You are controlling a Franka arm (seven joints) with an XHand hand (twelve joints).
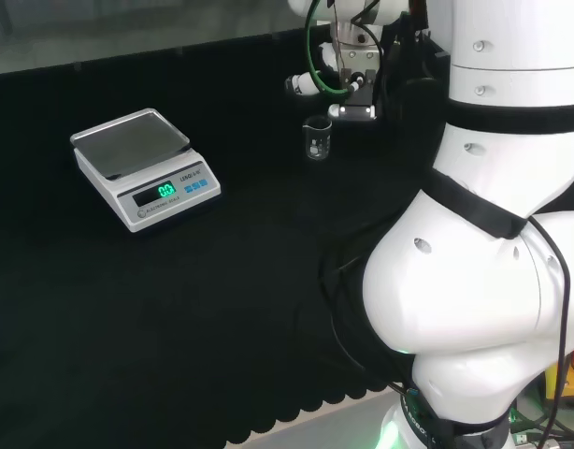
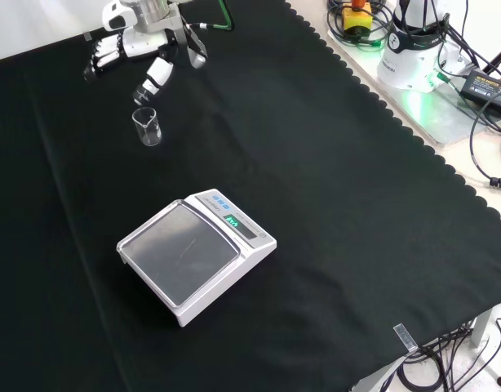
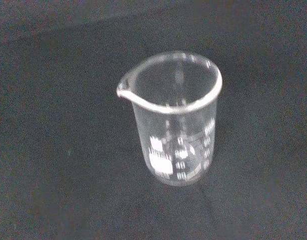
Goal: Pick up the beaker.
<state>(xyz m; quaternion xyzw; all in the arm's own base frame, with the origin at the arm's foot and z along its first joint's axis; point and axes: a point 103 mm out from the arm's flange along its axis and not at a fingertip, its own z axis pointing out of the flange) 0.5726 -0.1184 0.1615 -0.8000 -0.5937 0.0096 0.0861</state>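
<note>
Black cloth covers the desk [image 2: 332,204], with a white scale [image 2: 197,255] near its middle. Toward the far edge in the front view stands the beaker [image 2: 147,126], upright, empty and clear, spout at the rim. Just beyond it hovers the hand [image 2: 140,41], fingers [image 2: 158,73] spread and relaxed, touching nothing. It looks light, rigid, smooth and breakable; taking it around the mid-wall, below the flared rim, seems safest.

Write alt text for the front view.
A robot hand hovers just above a small clear beaker standing upright on black cloth, not touching it. A white scale sits nearer the camera.
</note>
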